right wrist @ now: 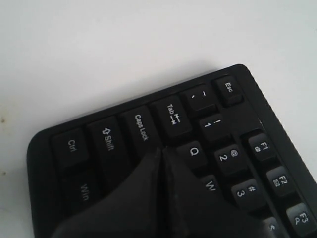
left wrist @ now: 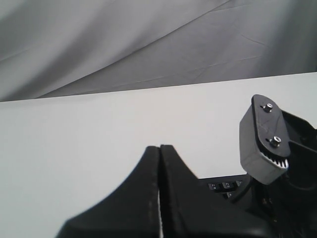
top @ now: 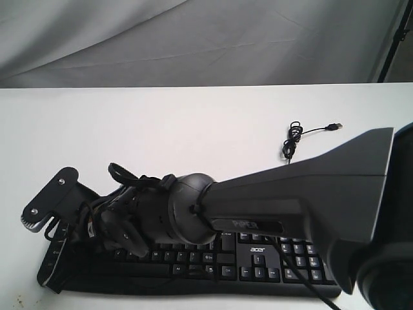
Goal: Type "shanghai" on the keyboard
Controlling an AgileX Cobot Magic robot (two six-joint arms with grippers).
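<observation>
The black keyboard (top: 258,266) lies along the near edge of the white table, with its acer logo above the arrow keys. My right arm (top: 290,194) reaches across from the right and covers the keyboard's left half. In the right wrist view my right gripper (right wrist: 162,149) is shut, with its tips over the letter keys where Caps Lock (right wrist: 141,128), Tab (right wrist: 172,115) and Q (right wrist: 194,151) meet; the key under them is hidden. My left gripper (left wrist: 160,147) is shut and empty, held off the keyboard's left end (left wrist: 225,186).
The keyboard's thin black cable (top: 292,141) lies coiled on the table behind it, with the USB plug (top: 334,126) loose. A black bracket with two screws (top: 48,203) on the right wrist sticks out past the keyboard's left end. A grey cloth hangs behind the table.
</observation>
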